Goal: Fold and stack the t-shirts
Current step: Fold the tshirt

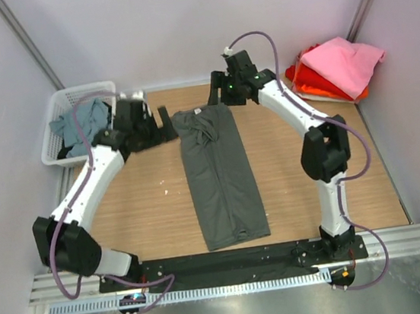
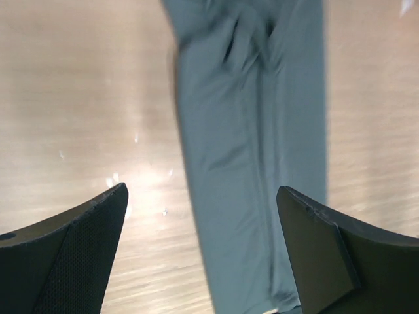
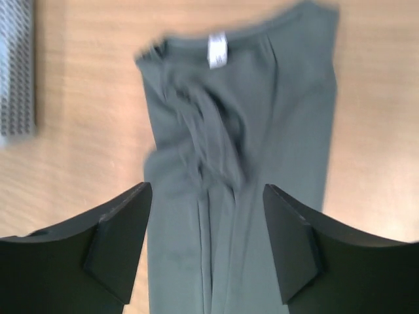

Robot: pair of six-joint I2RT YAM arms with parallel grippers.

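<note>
A dark charcoal-grey t-shirt [image 1: 220, 175] lies on the wooden table, folded lengthwise into a long strip, collar end at the far side. My left gripper [image 1: 161, 124] is open and empty, hovering just left of the collar end; its view shows the strip [image 2: 255, 150] below. My right gripper [image 1: 218, 95] is open and empty above the collar end; its view shows the collar with a white tag [image 3: 218, 50]. A teal-grey t-shirt [image 1: 80, 125] lies in the white basket [image 1: 58, 107]. Pink [image 1: 345, 62], red [image 1: 309, 77] and orange shirts are stacked at the far right.
The white lattice basket stands at the far left corner beside the left arm. The stack of shirts sits against the right wall. Grey walls close in the table on three sides. Bare wood [image 1: 154, 202] lies left and right of the grey shirt.
</note>
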